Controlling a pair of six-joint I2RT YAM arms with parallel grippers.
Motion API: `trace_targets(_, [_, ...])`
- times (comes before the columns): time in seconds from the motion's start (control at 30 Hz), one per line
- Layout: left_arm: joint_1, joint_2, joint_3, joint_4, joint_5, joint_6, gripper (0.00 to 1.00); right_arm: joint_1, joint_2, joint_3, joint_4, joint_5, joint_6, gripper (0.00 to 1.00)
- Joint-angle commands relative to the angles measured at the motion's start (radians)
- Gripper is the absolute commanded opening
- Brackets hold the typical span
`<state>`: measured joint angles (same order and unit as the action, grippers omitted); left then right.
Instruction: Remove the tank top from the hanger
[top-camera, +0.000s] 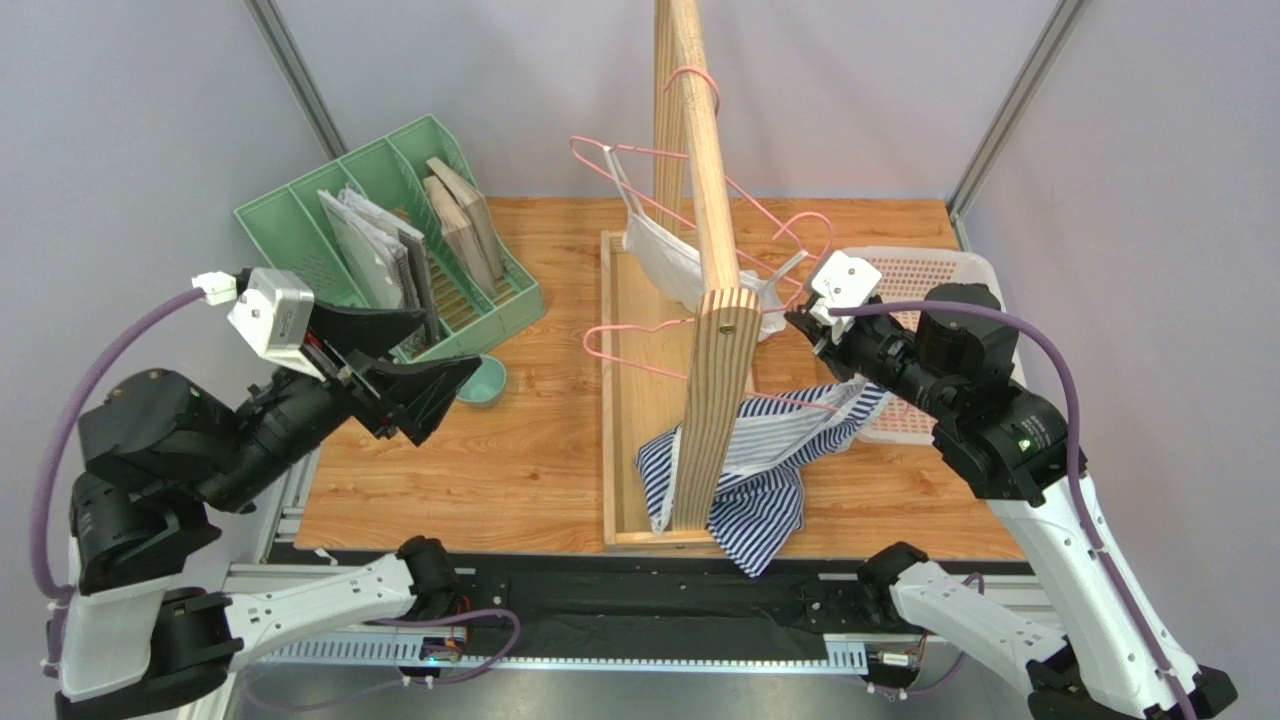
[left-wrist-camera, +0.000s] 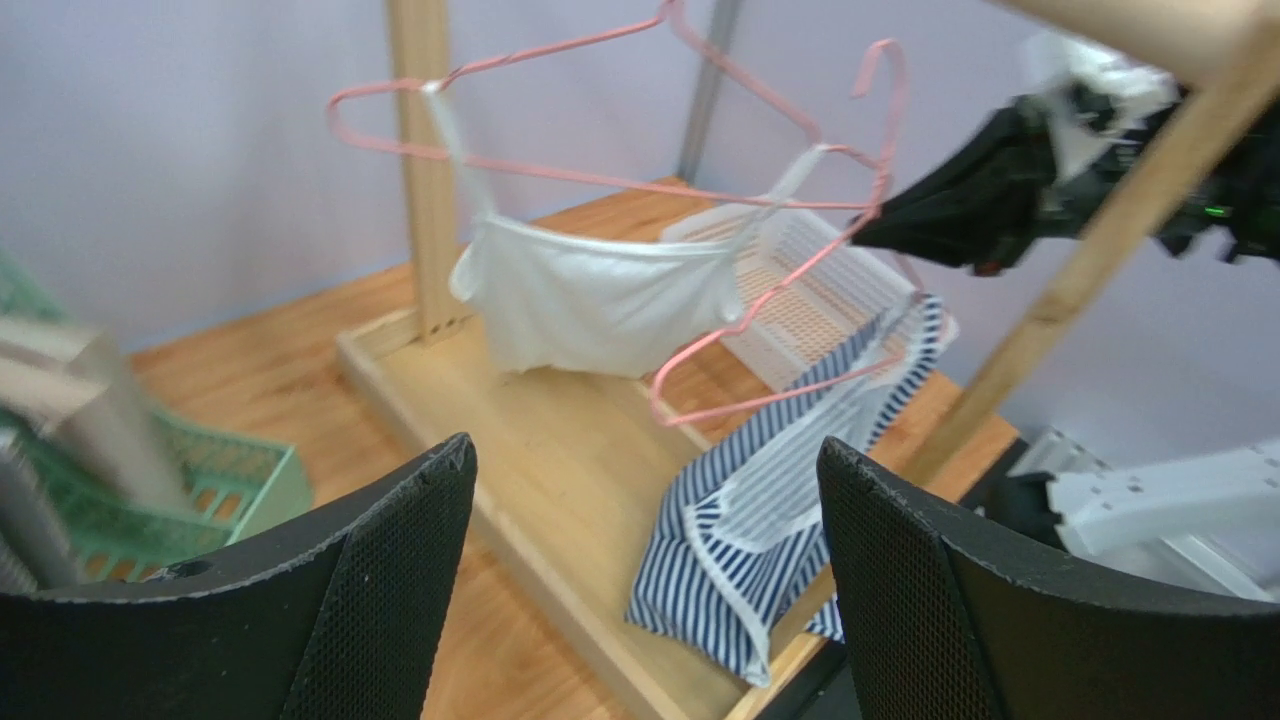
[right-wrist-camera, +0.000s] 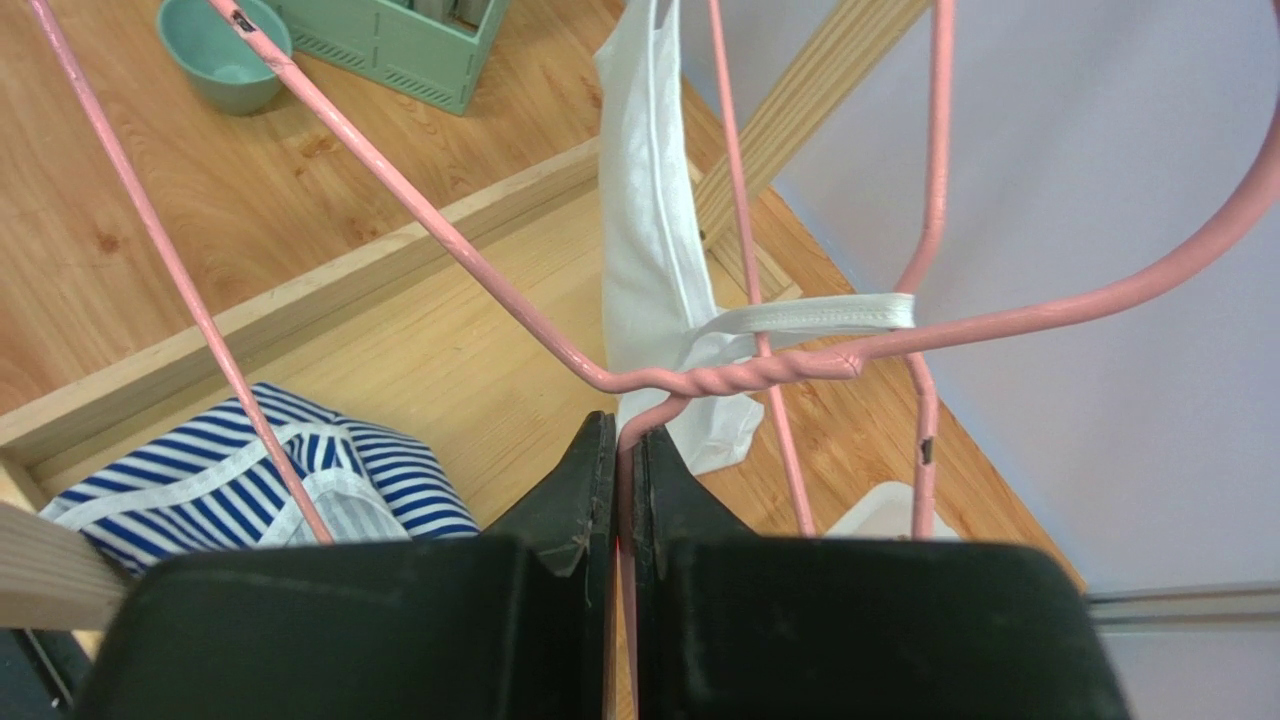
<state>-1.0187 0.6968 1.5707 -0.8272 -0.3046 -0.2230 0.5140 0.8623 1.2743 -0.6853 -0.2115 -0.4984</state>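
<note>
A white tank top (top-camera: 669, 255) hangs by its straps from a pink wire hanger (top-camera: 639, 155) beside the wooden rail. It also shows in the left wrist view (left-wrist-camera: 601, 300) and the right wrist view (right-wrist-camera: 646, 225). One strap (right-wrist-camera: 812, 315) is hooked over the notch in the hanger's shoulder. My right gripper (top-camera: 804, 315) (right-wrist-camera: 624, 428) is shut on the pink wire just below the twisted neck of another hanger. A blue-and-white striped top (top-camera: 751, 473) (left-wrist-camera: 781, 510) hangs from one end of that other hanger down to the rack's base. My left gripper (top-camera: 439, 398) (left-wrist-camera: 646, 450) is open and empty, left of the rack.
The tall wooden rack (top-camera: 706, 195) stands on a raised-edge base (top-camera: 631, 450); further pink hangers (top-camera: 624, 353) hang around it. A green file holder (top-camera: 301, 225) with books and a teal bowl (top-camera: 484, 383) are at the left. A white basket (top-camera: 917, 278) is behind my right arm.
</note>
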Motion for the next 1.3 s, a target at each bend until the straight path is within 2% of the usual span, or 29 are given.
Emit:
trace_targets(0.0, [0.000,0.180,0.090,-0.024,0.286,0.134,0.88,0.001,-0.016,0.056,-0.032,-0.097,-0.049,0.00])
trace_targets(0.07, [0.003,0.251,0.106,-0.016,0.303,0.168,0.88,0.000,-0.017,0.062,-0.054,-0.124,-0.051,0.00])
trace_targets(0.2, [0.122,0.369,0.149,-0.009,0.621,0.178,0.87,0.001,-0.013,0.085,-0.097,-0.147,-0.054,0.00])
trace_targets(0.37, [0.157,0.506,0.181,-0.003,0.804,0.217,0.86,0.000,-0.014,0.091,-0.128,-0.157,-0.058,0.00])
trace_targets(0.5, [0.155,0.579,0.216,-0.003,0.786,0.215,0.85,0.000,-0.014,0.085,-0.126,-0.178,-0.055,0.00])
trace_targets(0.6, [0.155,0.613,0.200,0.014,0.861,0.206,0.81,0.000,-0.013,0.082,-0.125,-0.183,-0.054,0.00])
trace_targets(0.9, [0.157,0.586,0.081,0.066,0.843,0.183,0.71,0.000,-0.019,0.094,-0.111,-0.212,-0.051,0.00])
trace_targets(1.0, [0.157,0.590,0.063,0.086,0.835,0.174,0.64,0.000,-0.008,0.103,-0.117,-0.218,-0.051,0.00])
trace_targets(1.07, [0.155,0.593,0.052,0.094,0.828,0.168,0.54,0.001,-0.005,0.105,-0.120,-0.213,-0.048,0.00])
trace_targets(1.2, [0.157,0.580,0.017,0.141,0.818,0.154,0.31,0.001,0.000,0.108,-0.123,-0.212,-0.035,0.00])
trace_targets(1.23, [0.157,0.575,0.008,0.152,0.818,0.151,0.18,0.001,-0.002,0.108,-0.122,-0.212,-0.034,0.00])
trace_targets(1.27, [0.160,0.570,-0.012,0.161,0.809,0.148,0.16,0.001,-0.002,0.108,-0.120,-0.212,-0.031,0.00])
